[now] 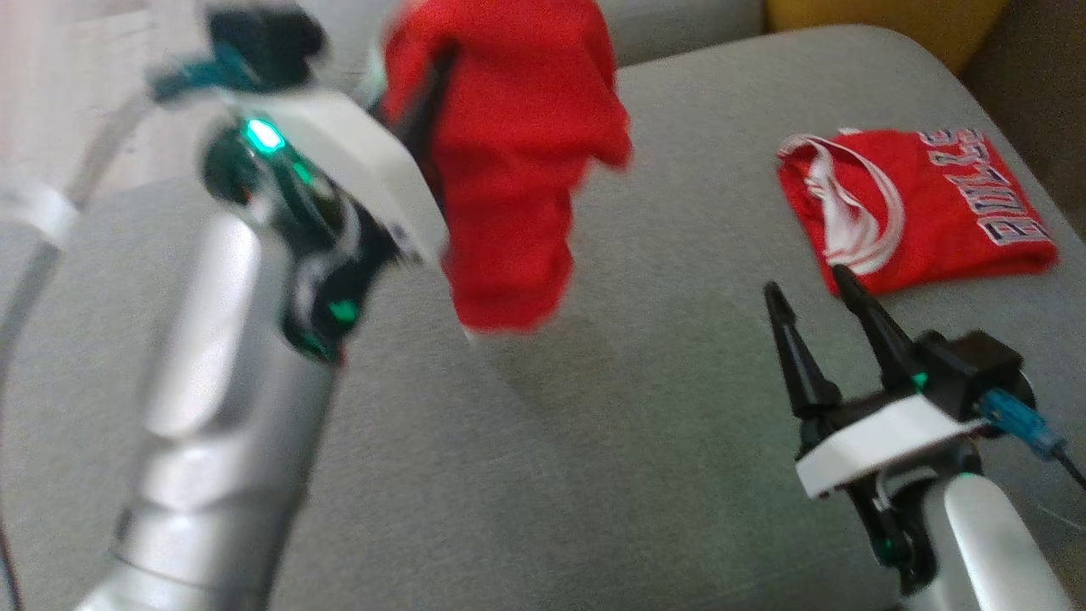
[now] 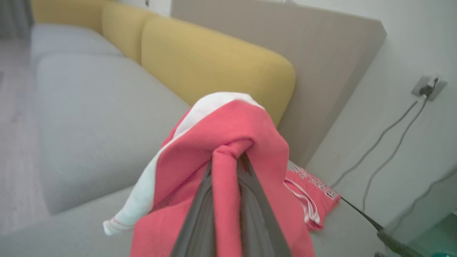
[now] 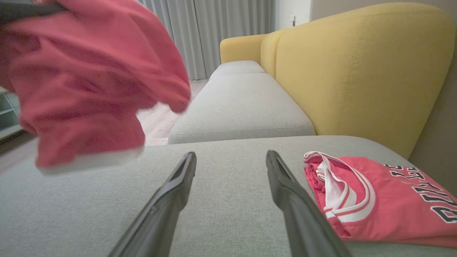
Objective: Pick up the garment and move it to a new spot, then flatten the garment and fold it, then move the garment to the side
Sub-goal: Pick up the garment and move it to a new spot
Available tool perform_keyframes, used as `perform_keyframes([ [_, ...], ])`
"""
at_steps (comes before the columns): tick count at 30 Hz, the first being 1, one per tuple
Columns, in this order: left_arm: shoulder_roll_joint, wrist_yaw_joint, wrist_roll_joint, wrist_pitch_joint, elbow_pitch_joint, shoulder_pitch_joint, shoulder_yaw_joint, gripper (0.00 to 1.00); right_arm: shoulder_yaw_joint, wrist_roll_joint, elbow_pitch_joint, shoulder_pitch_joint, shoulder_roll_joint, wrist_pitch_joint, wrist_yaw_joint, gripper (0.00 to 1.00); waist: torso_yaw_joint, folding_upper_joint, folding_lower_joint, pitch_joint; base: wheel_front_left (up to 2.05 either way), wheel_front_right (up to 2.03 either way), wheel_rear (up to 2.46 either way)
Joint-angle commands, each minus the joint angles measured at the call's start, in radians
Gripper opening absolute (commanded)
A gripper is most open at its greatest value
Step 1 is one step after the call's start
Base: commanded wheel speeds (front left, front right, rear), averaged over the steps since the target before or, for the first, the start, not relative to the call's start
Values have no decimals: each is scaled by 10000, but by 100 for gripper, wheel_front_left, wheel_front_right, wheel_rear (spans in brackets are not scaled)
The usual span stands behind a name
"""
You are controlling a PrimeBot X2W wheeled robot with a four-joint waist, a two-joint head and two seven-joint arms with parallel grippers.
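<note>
Left wrist view: left gripper (image 2: pixel 230 157) clamps the garment (image 2: pixel 250 125) by one thin fold, may slip; right gripper (image 3: pixel 231 155) spread, empty

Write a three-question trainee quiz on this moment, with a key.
1. True or false: the right gripper has its fingers shut on the folded red jersey.
2. Over the grey sofa seat, the loose red garment is: A) spread flat; B) hanging from the shut fingers of the left gripper; C) lying on top of the folded red jersey.
3. Fill in: the folded red jersey lies on the robot's ____ side of the seat.

Key: 1 false, those fingers stand open and empty, just short of the jersey; 2 B; 3 right.
</note>
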Motion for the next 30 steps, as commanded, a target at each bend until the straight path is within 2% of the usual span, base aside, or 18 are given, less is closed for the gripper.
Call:
perform_keyframes([
  [1,130,-67,20,-258,102,81,118,0,345,70,-276,-659,-46,-121,-9,100,-499,-1,0,310,0,0,0],
  [7,-59,-144,623,-1601,2324,998,-537,0,681,183,39,-1228,8,-325,-9,100,-863,-1,0,574,0,0,0],
  [8,-78,-161,717,-1749,2686,1086,-658,40,692,187,88,-1282,8,-361,-9,100,-848,-1,0,586,0,0,0],
  [9,-87,-203,766,-1864,3003,1146,-780,91,697,188,139,-1321,0,-393,-9,100,-817,-1,0,581,0,0,0],
  [10,-91,-216,810,-2039,3263,1174,-817,100,684,183,185,-1335,-12,-417,-9,100,-761,-1,0,560,0,0,0],
  [13,-137,-175,766,-2744,3701,1207,-655,100,530,140,262,-1262,-65,-442,-9,100,-478,-1,0,424,0,0,0],
  [16,-8,-26,879,-3962,3576,1346,-334,100,326,117,304,-1073,-153,-414,-9,100,-104,-1,0,186,0,0,0],
  [19,283,100,1050,-5324,3132,1826,1,100,68,88,286,-785,-207,-362,-9,100,300,-1,0,-77,0,0,0],
  [24,828,555,1304,-7182,2265,3181,592,100,-353,48,236,-161,-185,-214,-9,100,873,-1,0,-461,0,0,0],
  [30,1343,995,1586,-7844,1214,4742,1081,100,-604,-18,194,329,-39,-91,-9,100,1186,-1,0,-671,0,0,0],
])
